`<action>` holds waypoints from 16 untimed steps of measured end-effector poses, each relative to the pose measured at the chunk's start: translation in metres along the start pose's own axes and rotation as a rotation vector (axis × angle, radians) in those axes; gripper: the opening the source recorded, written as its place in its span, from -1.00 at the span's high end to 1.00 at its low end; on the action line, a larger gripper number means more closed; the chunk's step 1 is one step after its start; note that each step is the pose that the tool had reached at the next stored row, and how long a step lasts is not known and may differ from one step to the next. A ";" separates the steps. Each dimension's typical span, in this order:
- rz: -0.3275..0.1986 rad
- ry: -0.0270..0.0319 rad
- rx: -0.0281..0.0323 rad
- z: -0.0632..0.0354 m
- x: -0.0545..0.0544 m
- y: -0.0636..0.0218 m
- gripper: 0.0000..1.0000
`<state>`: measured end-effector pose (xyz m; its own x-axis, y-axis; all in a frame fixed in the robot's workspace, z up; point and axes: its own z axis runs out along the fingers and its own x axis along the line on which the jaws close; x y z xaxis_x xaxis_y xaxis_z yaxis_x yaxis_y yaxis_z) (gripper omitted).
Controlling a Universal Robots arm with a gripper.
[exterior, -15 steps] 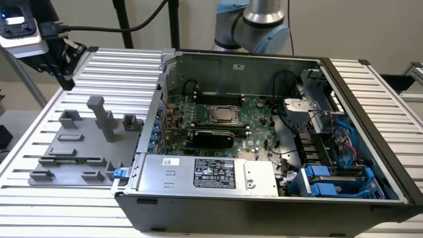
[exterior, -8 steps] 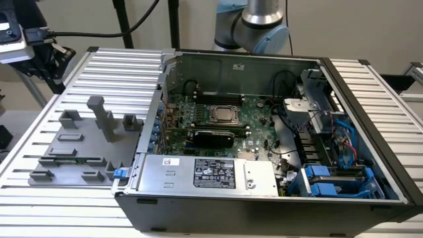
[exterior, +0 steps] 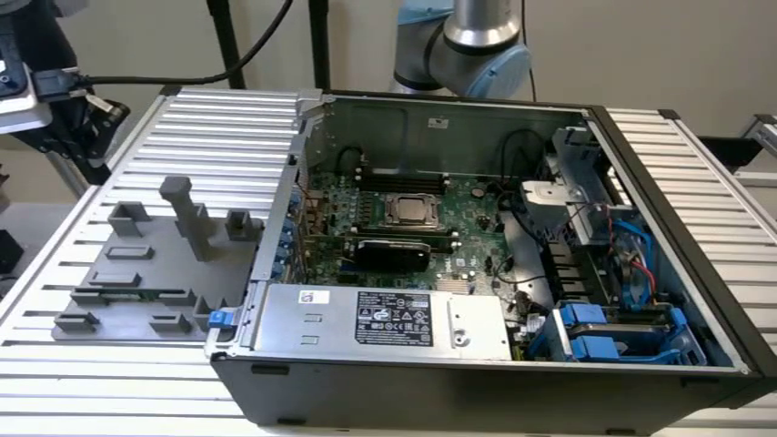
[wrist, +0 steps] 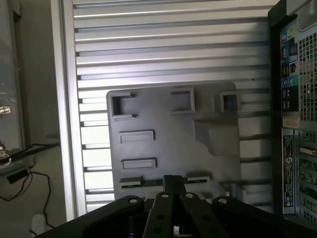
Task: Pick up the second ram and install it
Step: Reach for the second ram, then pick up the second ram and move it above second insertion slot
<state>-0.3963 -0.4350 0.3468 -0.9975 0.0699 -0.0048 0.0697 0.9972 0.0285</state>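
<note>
The second ram (wrist: 151,182) rests in the grey tray (wrist: 163,144), a thin green strip lying flat along the tray's edge row between two small grey end blocks (wrist: 130,182). In the wrist view the hand (wrist: 172,184) hangs right over the middle of that strip. Its black fingertips (wrist: 172,179) are pressed together into one dark tip with no gap and nothing pinched between them. The tip covers part of the strip, but how far above it the hand sits cannot be told.

In the exterior view the tray (exterior: 134,273) lies on the ribbed metal worktop (exterior: 206,118), just beside the open computer case (exterior: 486,382) on the exterior view's left. The green strip cannot be made out there. The case lies on its side with the motherboard (exterior: 401,246) exposed. The arm (exterior: 468,41) rises behind the case.
</note>
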 end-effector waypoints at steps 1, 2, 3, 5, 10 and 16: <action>0.000 0.0020 0.0002 0.0009 0.001 -0.0015 1.00; 0.000 0.0039 0.0002 0.0019 0.001 -0.0031 1.00; 0.000 0.0059 0.0004 0.0028 0.001 -0.0047 1.00; 0.000 0.0098 0.0007 0.0047 0.002 -0.0078 1.00; -0.012 0.0192 0.0013 0.0099 0.003 -0.0135 1.00; -0.076 0.0217 0.0017 0.0156 0.003 -0.0139 1.00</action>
<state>-0.4001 -0.4483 0.3308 -0.9999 -0.0063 0.0148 -0.0059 0.9996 0.0271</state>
